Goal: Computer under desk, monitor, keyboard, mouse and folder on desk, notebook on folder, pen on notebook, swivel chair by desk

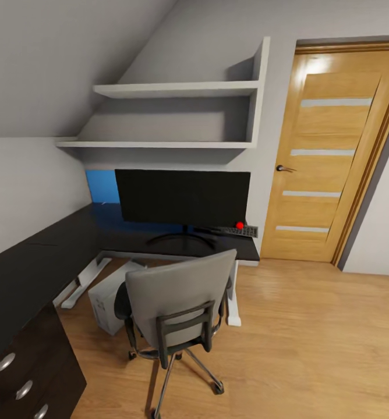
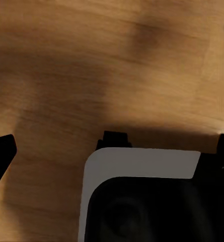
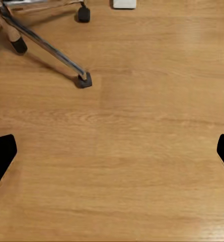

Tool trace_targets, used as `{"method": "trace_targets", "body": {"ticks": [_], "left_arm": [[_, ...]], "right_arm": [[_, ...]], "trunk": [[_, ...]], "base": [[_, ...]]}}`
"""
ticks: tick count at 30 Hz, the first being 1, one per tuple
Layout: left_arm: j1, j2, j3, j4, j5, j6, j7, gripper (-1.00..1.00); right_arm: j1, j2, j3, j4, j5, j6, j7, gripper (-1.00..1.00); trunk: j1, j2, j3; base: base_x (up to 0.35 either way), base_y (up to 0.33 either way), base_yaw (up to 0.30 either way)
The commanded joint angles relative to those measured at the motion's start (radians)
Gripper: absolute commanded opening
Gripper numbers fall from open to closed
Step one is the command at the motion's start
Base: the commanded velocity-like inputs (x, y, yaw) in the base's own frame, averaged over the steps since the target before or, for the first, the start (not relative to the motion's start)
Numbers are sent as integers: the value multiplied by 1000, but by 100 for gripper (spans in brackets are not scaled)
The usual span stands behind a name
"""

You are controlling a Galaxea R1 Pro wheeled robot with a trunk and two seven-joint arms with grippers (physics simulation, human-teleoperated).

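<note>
A wood floor (image 1: 322, 326) spreads across the room, and both grippers hang over it. A dark L-shaped desk (image 1: 37, 262) runs along the wall and turns under two white shelves (image 1: 177, 88); a wooden door (image 1: 328, 157) stands to the side of it. On the desk sits the black monitor (image 1: 181, 196) on its curved stand, with a blue panel (image 1: 101, 186) behind its edge. The grey swivel chair (image 1: 180, 297) stands in front of the desk, its back turned to the camera, so what lies on its seat cannot be told. Under the desk, beside the chair, the pale computer (image 1: 106, 301) box rests on the floor next to the white desk legs (image 1: 81, 282). The keyboard (image 1: 236, 230) lies on the desk just beside the monitor's stand, and a small red item (image 1: 239, 224) sits on it.

The left gripper (image 2: 114, 151) has its dark fingertips (image 2: 2, 151) set wide apart, with nothing between them; a grey and black part of the robot's base (image 2: 142, 164) lies below the jaws. The right gripper (image 3: 114, 154) is likewise spread wide and empty, fingertips (image 3: 2, 154) at the picture's edges, bare floor between the jaws. Beyond the jaws a chrome chair leg (image 3: 41, 43) ends in a black caster (image 3: 83, 80).
</note>
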Motion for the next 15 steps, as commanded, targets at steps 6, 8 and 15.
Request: {"method": "trace_targets", "body": {"ticks": [6, 8, 15], "left_arm": [[0, 0, -4, -4, 57, -6, -2, 100], [0, -1, -5, -2, 60, -41, 0, 100], [0, -7, -6, 3, 62, -116, 5, 100]], "right_arm": [[0, 14, 2, 88, -1, -137, 5, 100], [0, 13, 2, 121, 0, -151, 6, 100], [0, 12, 0, 135, 0, -157, 6, 100]], "trunk": [[0, 0, -1], [-7, 14, 5], [-34, 63, 27]], "base": [[50, -19, 0], [2, -1, 0], [0, 0, 0]]}}
